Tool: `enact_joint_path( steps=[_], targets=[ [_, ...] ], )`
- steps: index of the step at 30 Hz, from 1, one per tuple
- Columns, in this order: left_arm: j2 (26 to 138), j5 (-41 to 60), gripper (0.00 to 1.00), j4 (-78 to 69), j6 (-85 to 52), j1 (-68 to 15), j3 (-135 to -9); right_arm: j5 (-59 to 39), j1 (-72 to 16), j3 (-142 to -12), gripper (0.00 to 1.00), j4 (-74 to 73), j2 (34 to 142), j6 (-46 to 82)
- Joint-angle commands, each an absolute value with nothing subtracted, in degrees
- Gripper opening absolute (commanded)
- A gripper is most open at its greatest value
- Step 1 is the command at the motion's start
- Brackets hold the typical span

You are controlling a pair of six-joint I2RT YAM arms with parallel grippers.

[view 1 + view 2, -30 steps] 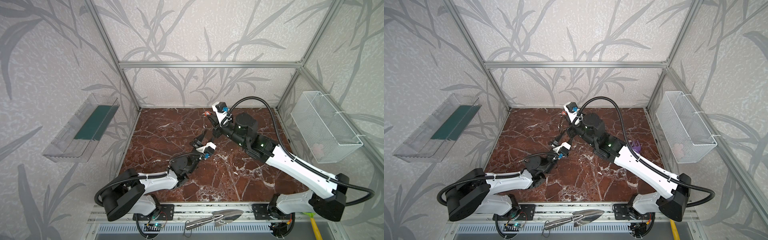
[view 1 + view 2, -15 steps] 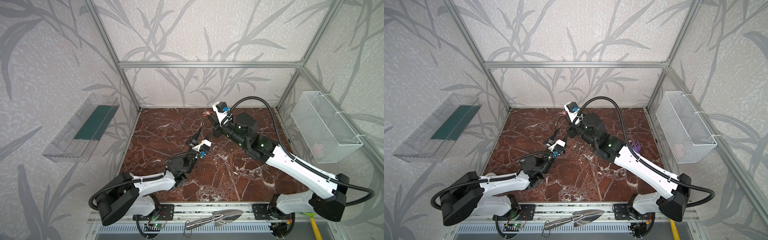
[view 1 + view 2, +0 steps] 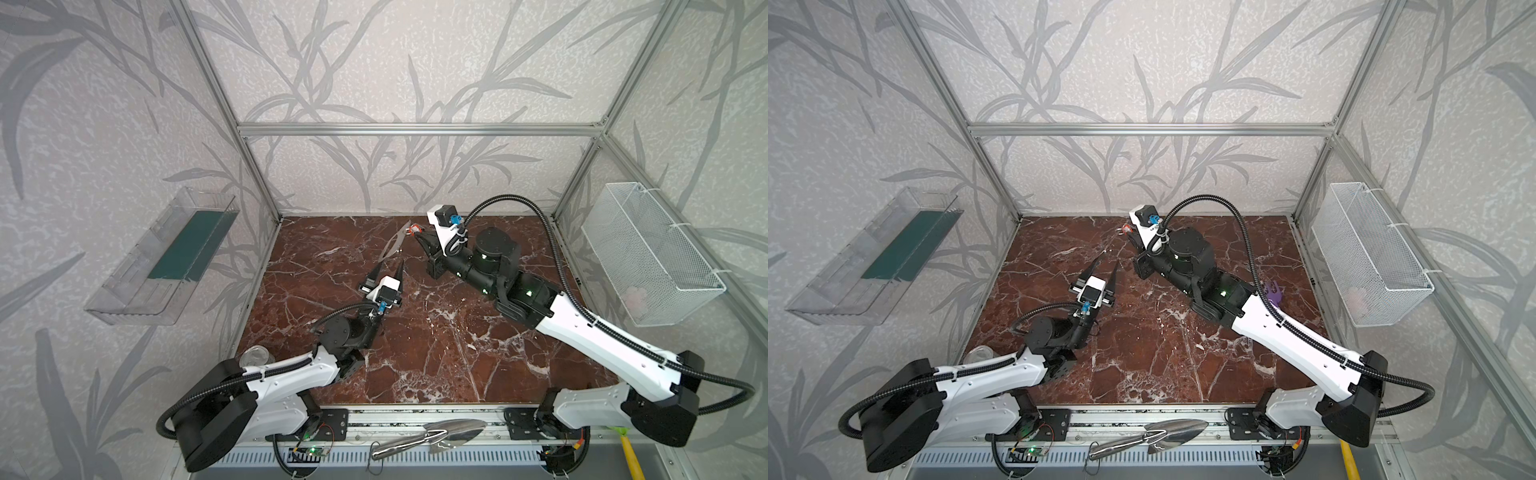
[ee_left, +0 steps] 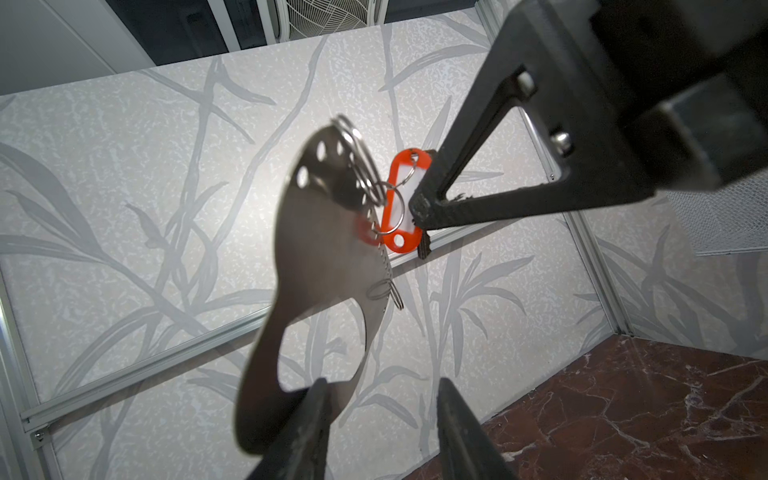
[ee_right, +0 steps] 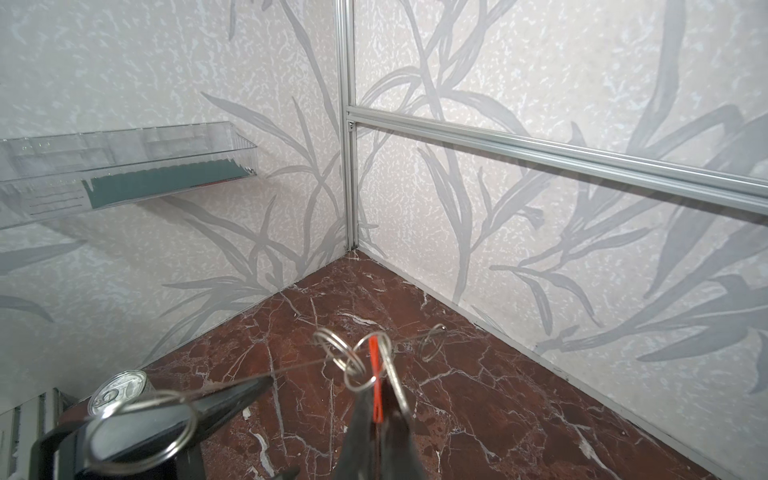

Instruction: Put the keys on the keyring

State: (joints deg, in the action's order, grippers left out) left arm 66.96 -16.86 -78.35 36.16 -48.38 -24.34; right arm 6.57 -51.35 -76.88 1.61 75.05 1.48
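Your right gripper [image 4: 420,230] is pinched tight on the keyring [image 4: 402,199], a tiny red plastic tag with a pale centre and thin steel wire loops. It grips the tag by one long edge, so the loops hang free on the open side, where they can be reached. The arm holds the tag high above the dark red marble worktop [image 3: 436,340], near the back wall, which gives room underneath for something to dangle.

What dangles is the keys [image 4: 320,249]: one flat grey metal plate with a rounded outline, a large oval cutout and a row of small holes along one edge. In the left wrist view a wire loop appears to pass through the holes at the plate's upper end. The plate therefore seems to be threaded on, hanging from the keyring by its own weight. In a top view the plate [image 3: 394,246] shows as a thin pale sliver slanting down from the tag.

Your left gripper [image 4: 382,384] sits just below, pointing up at the plate, with its jaws apart and nothing between them. The plate's lower rim lies against or just behind one finger [image 4: 307,424]; I cannot tell whether they touch. My judgement is that the left gripper has let go of the plate and is drawing back. The threading looks done, or very nearly so.
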Motion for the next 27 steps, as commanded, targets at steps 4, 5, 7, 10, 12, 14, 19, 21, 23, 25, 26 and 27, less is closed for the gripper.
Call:
enact_joint_path(
  steps=[4, 5, 7, 10, 12, 14, 19, 21, 23, 25, 26, 27],
  targets=[
    [64.57, -16.94, 0.43, -81.1, 32.48, -47.11, -23.03, 4.8, -51.85, -76.16, 0.0, -0.52, 72.36, 3.47],
    [64.3, -16.76, 0.43, -81.12, 32.15, -46.89, -22.98, 4.51, -51.82, -76.12, 0.0, -0.45, 72.27, 3.68],
    [63.91, -16.74, 0.43, -81.12, 31.81, -46.68, -22.87, 4.24, -51.94, -76.03, 0.0, -0.31, 72.25, 3.9],
    [63.3, -16.62, 0.43, -81.08, 31.41, -46.33, -22.51, 3.8, -51.94, -75.7, 0.0, -0.44, 72.17, 4.35],
    [63.02, -16.55, 0.43, -81.12, 31.24, -46.09, -22.37, 3.41, -51.94, -75.5, 0.0, -0.56, 72.23, 4.61],
    [62.85, -16.78, 0.43, -81.09, 31.03, -45.89, -22.27, 2.96, -51.87, -75.25, 0.0, -0.87, 72.13, 4.92],
    [62.24, -16.97, 0.43, -81.12, 30.43, -45.14, -22.21, 0.77, -51.94, -74.44, 0.0, -1.73, 71.07, 5.72],
    [61.88, -16.77, 0.43, -81.07, 29.97, -44.7, -22.19, 0.02, -51.94, -74.39, 0.0, -1.54, 70.72, 5.89],
    [61.61, -16.48, 0.43, -81.12, 29.79, -44.4, -22.15, -0.35, -51.9, -74.28, 0.0, -1.29, 70.5, 6.2],
    [61.23, -16.22, 0.43, -81.12, 29.49, -44.21, -22.17, -0.21, -51.94, -74.19, 0.0, -1.19, 70.27, 6.21],
    [61.11, -16.09, 0.43, -81.12, 29.41, -44.14, -22.04, -0.22, -51.94, -74.1, 0.0, -1.16, 70.14, 6.15],
    [60.9, -16.0, 0.43, -81.11, 29.36, -44.16, -21.89, -0.22, -51.94, -73.98, 0.0, -1.17, 70.05, 6.15]
  ],
)
